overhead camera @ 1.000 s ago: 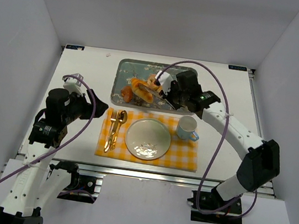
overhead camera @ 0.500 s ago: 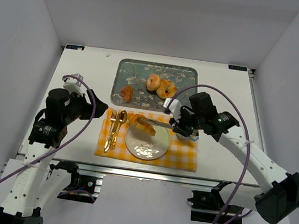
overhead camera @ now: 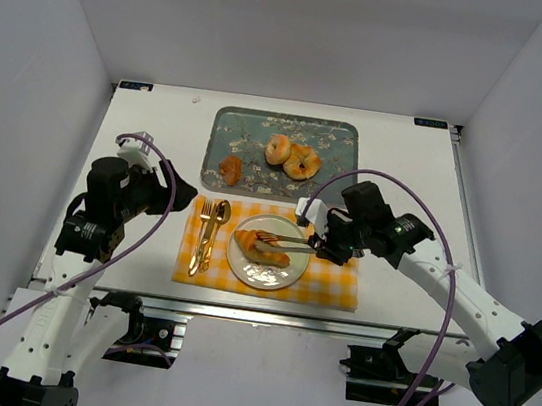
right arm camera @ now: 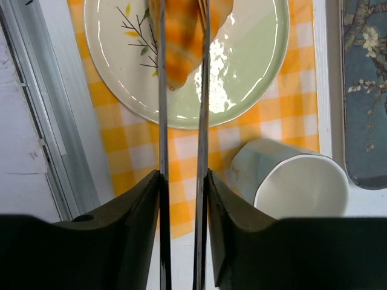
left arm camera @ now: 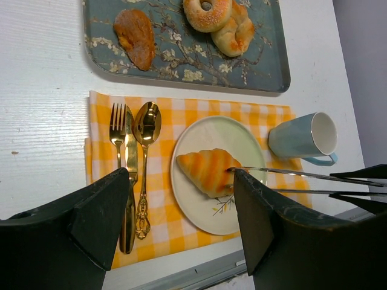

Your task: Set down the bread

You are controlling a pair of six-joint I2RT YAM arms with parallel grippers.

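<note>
The bread (left arm camera: 208, 171) lay on the plate (left arm camera: 211, 133), which sat on the checked mat (left arm camera: 100, 130) by the desk's near edge. The right gripper's (overhead camera: 268, 241) thin jaws flanked the bread, slightly parted; whether they pinched it could not be told. The left gripper (left arm camera: 180, 181) hung open, well apart.

I'm driving this from afar in a lab test cell, not a real kitchen. Plain white panels (overhead camera: 50, 51) box in a white table (overhead camera: 418, 163) edged by an aluminium rail (overhead camera: 255, 314). The left arm (overhead camera: 98, 214) and right arm (overhead camera: 461, 290) flank a mock place setting: the bread (overhead camera: 262, 252), plate (overhead camera: 265, 279) and checked placemat (overhead camera: 335, 285).
</note>
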